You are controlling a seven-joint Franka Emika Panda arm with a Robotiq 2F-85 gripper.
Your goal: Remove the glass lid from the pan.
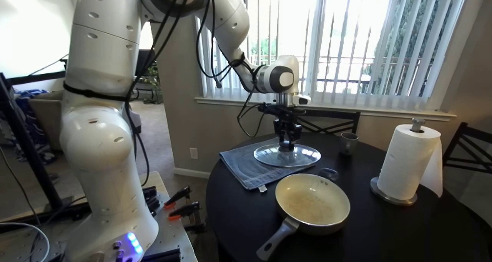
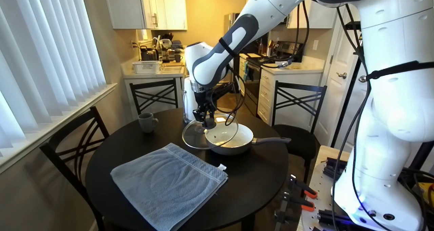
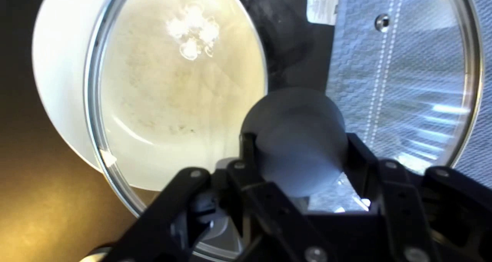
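My gripper (image 1: 287,138) is shut on the dark centre knob of the glass lid (image 1: 265,156), and the lid hangs roughly level in the air. The lid shows over the pan's rim in an exterior view (image 2: 191,136). In the wrist view, the fingers (image 3: 300,143) sit on both sides of the knob, and the lid (image 3: 442,50) overlaps both pan and cloth. The cream pan (image 1: 311,204) stands uncovered on the table, apart from the lid; it also shows in an exterior view (image 2: 234,150) and the wrist view (image 3: 61,70). Its grey handle (image 1: 277,239) points away from the cloth.
A blue folded cloth (image 2: 166,183) lies on the round dark table (image 1: 238,212), beside the pan. A grey mug (image 1: 348,143) stands near the table's edge. A paper towel roll (image 1: 407,164) stands past the pan. Chairs (image 2: 79,146) surround the table, and a window is behind.
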